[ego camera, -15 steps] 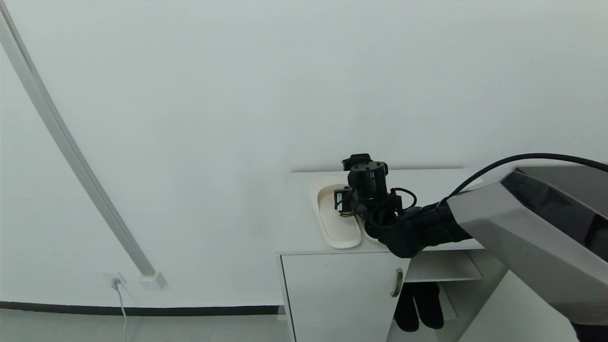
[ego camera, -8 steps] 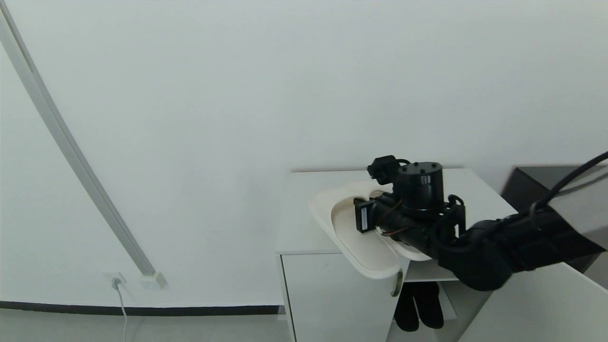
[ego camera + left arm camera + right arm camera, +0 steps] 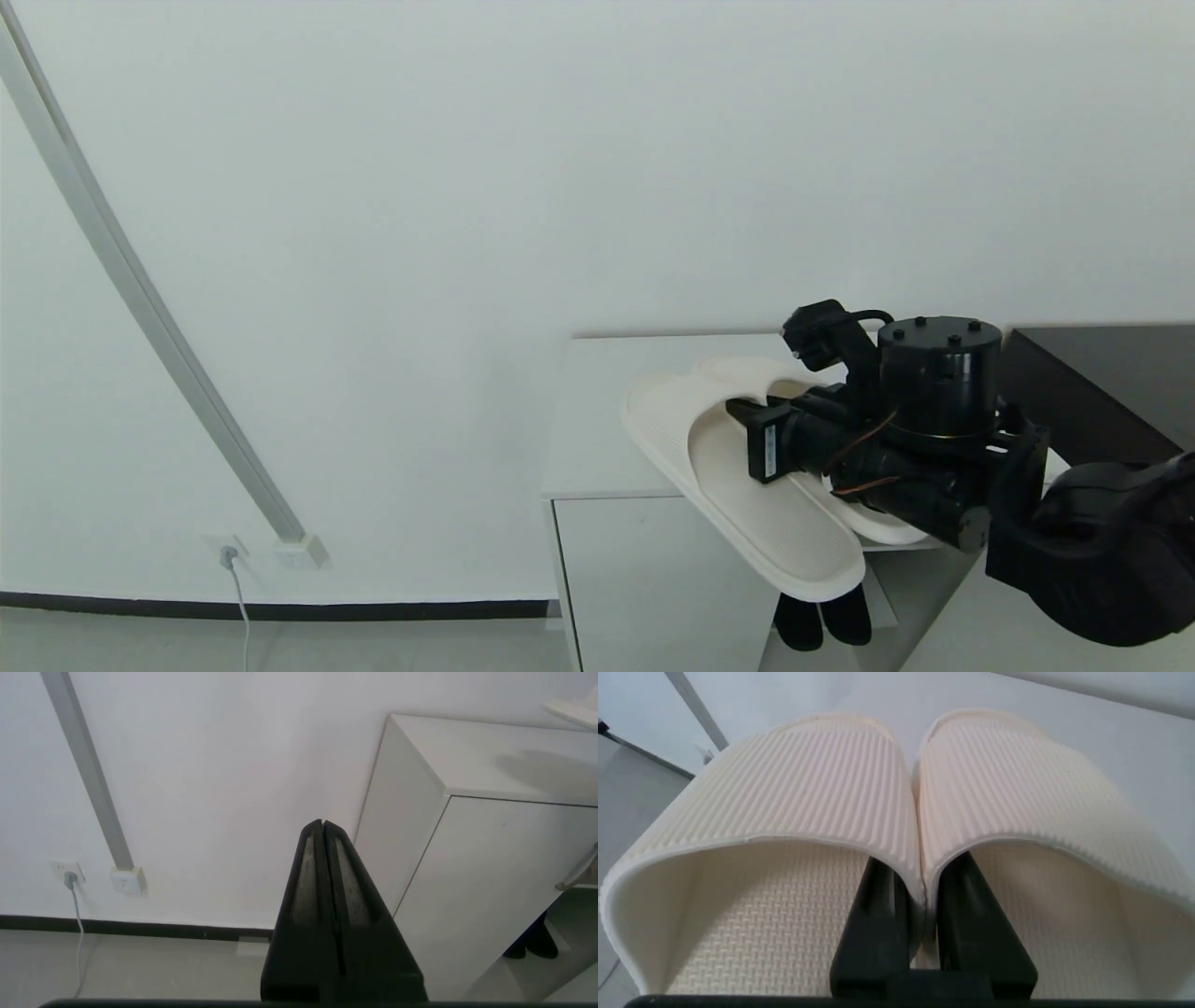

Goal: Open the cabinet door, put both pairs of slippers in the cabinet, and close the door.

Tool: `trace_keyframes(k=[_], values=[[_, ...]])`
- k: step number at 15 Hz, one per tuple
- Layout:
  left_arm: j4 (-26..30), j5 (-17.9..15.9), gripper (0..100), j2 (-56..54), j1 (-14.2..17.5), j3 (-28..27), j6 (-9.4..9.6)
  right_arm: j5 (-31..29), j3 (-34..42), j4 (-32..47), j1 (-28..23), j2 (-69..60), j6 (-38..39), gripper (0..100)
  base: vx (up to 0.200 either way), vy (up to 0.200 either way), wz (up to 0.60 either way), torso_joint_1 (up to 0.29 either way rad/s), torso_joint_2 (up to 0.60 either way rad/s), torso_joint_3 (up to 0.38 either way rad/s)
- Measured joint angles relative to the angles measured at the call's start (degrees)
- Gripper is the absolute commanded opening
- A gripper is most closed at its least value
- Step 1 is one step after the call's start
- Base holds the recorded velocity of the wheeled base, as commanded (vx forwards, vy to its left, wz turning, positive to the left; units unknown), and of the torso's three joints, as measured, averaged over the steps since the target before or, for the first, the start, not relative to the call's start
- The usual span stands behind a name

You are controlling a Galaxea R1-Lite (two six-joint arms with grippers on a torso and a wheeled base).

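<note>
White wall point(image 3: 467, 187) takes up most of the head view, crossed by a grey cable duct point(image 3: 140, 289) that slants down to a small box beside a wall socket point(image 3: 224, 553), from which a pale cable hangs towards the floor. Against this wall stands the white cabinet point(image 3: 607, 411). Its left door point(image 3: 644, 579) is shut, and the left wrist view catches that door's curved handle point(image 3: 581, 870) at its inner edge. To the right of that door the cabinet is open, and low inside it the black slippers point(image 3: 822, 623) sit side by side, only their ends visible. The white slippers point(image 3: 747, 495) are in the grasp of the right gripper point(image 3: 922, 910). One finger point(image 3: 878, 905) goes under each ribbed strap, and the two inner strap walls are pinched together between them, so the pair stays side by side and touching. In the head view the pair hangs tilted in front of the cabinet's top and front edge, with its far ends over the top and its near ends lower, overlapping the shut door's inner edge and the opening above the black pair. Whether the far ends touch the top cannot be told. The left gripper point(image 3: 322, 835) is low and to the left of the cabinet, well apart from both pairs — its fingers are pressed flat together with nothing between them, pointing towards the cabinet's side and the wall.
</note>
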Motion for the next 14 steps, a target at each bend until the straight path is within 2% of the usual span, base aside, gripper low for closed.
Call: trace_keyframes(k=[1,12,14], values=[[0.0,0.0,0,0.0,0.0,0.0,-0.02,0.0,0.13,0.04,0.11,-0.2,0.0,0,0.0,0.0,0.0,0.0,0.0,0.0],[0.0,0.02,0,0.0,0.02,0.0,-0.13,-0.27,0.66,0.06,1.16,-0.52,-0.07,0,-0.2,0.0,0.0,0.004,0.0,0.001],[0.02,0.02,0,0.0,-0.02,0.0,-0.24,-0.28,0.77,0.04,1.16,-0.52,-0.05,0,0.0,0.0,0.0,0.0,0.0,0.0]])
